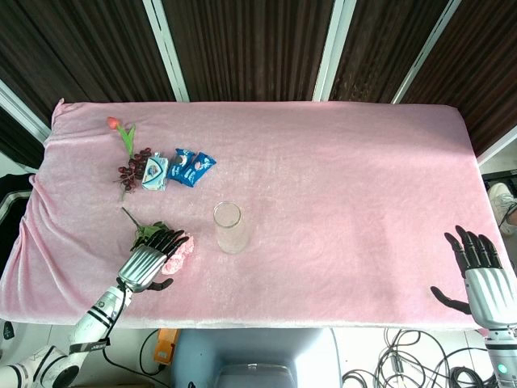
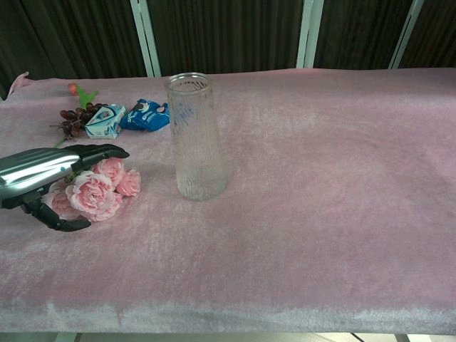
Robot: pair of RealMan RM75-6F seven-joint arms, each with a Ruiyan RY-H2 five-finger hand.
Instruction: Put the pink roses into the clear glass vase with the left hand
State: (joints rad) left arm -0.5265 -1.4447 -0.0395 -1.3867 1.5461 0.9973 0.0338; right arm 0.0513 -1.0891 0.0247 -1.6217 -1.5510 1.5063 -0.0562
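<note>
A table (image 1: 339, 178) covered in pink plush cloth is seen filling most of both views, backed by dark slatted panels (image 1: 242, 48) divided by white posts. The right half of the cloth is left bare, from the middle to the right edge, with free room along the front edge as well.

The clear glass vase (image 2: 195, 139) is stood upright left of the table's middle, towards the front edge, its ribbed wall and open mouth plainly shown. The pink roses (image 2: 96, 191) are laid on the cloth near the front left corner, just left of the vase and apart from it, their green leaves and stem pointed towards the left edge.

The left hand (image 1: 152, 260) is held flat over the roses with fingers stretched out above the blooms and the thumb lowered in front of them; nothing is gripped. The right hand (image 1: 483, 271) is kept at the front right corner, fingers spread and empty.

Near the back left corner, two blue snack packets (image 1: 188, 166), a pale blue packet (image 1: 153, 173), a dark grape bunch (image 1: 133, 166) and a red tulip (image 1: 119, 129) are clustered. Printing on the packets cannot be read.
</note>
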